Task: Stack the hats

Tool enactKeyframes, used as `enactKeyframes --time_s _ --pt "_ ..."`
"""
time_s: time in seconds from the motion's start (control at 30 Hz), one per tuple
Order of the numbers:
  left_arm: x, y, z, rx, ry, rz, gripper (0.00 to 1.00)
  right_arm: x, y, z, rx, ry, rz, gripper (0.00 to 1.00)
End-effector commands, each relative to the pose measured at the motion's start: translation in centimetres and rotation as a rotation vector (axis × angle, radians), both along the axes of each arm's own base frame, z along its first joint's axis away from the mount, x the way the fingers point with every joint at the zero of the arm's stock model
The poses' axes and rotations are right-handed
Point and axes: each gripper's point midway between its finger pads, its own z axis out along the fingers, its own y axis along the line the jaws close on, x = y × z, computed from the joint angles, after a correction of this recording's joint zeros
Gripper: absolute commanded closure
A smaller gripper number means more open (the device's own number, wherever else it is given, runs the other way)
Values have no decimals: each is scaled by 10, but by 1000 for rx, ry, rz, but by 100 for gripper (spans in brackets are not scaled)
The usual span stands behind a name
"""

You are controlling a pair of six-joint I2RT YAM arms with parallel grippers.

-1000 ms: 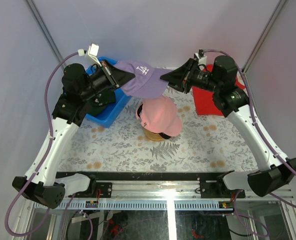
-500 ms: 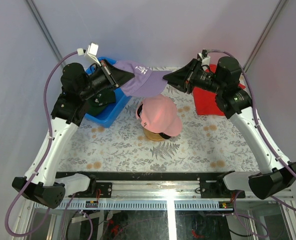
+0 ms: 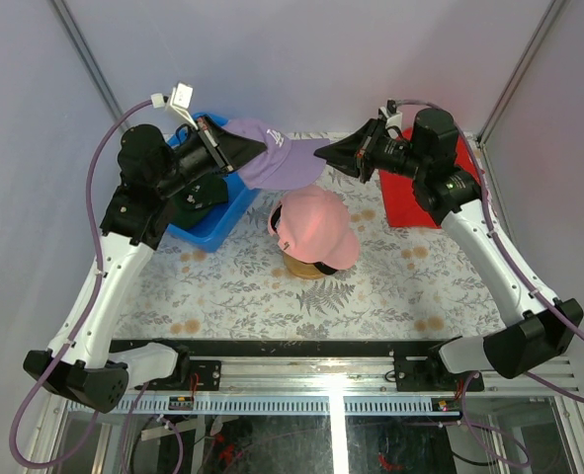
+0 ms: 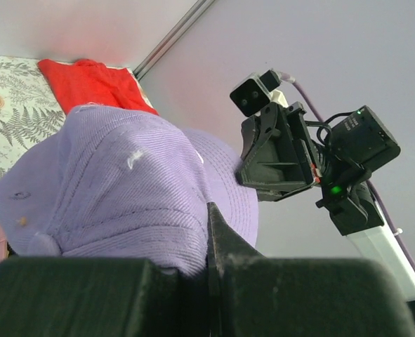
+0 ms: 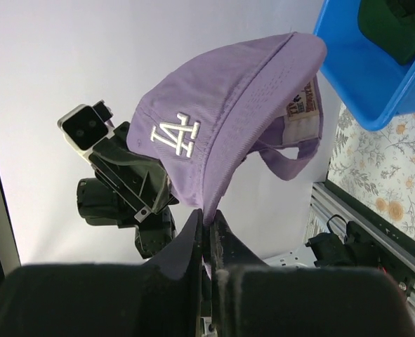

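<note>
Grey-floral bench (image 3: 232, 286) is carrying the pink cap (image 3: 316, 229) on its stand (image 3: 306, 269), while the lavender cap (image 3: 277, 163) is hanging above and behind it, not yet stacked. Left pincer (image 3: 257, 150) and right pincer (image 3: 323, 151) are each pinching an edge of it, the right having edged slightly inward. A white "LA" emblem (image 5: 170, 133) is showing on its front.

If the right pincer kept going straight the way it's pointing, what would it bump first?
The right pincer grips the brim of the purple cap, so that cap first; just behind, probably the left pincer, facing it from the other side.
</note>
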Motion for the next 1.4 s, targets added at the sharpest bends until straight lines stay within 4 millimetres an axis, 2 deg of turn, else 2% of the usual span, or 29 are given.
enactKeyframes --time_s 0.0,0.07,0.2,0.27,0.33,0.47,0.57,0.63,0.87,0.9,1.0,1.2,1.37 --pt "-6 0 10 5 -66 -4 92 -13 -2 33 45 -114 37 100" --pt "2 10 -5 64 -23 64 69 -16 -4 37 27 -134 40 100" --pt "19 50 -38 148 82 249 43 -17 -14 30 -19 -142 29 100" --pt "25 74 -59 144 170 329 36 -17 -20 26 -26 -139 14 100" --pt "29 92 -82 135 249 384 34 -15 -26 25 -17 -147 0 100" --pt "27 104 -122 130 346 400 33 -12 -28 21 -5 -155 4 100" --pt "24 102 -151 133 415 387 34 -10 -28 13 -11 -162 10 100" --pt "21 98 -162 122 433 358 37 -9 -30 6 -21 -164 6 100" --pt "2 82 -174 79 424 249 59 -8 -51 -22 -23 -127 -36 100" --pt "-1 79 -174 66 418 230 59 -9 -54 -20 -13 -130 -41 100" --pt "-10 64 -179 39 421 157 59 -11 -64 -22 8 -127 -61 100" --pt "-23 26 -210 89 461 46 52 -11 -67 -17 45 -131 -62 100" --pt "-21 19 -230 93 506 38 47 -19 -69 -18 44 -125 -63 100"
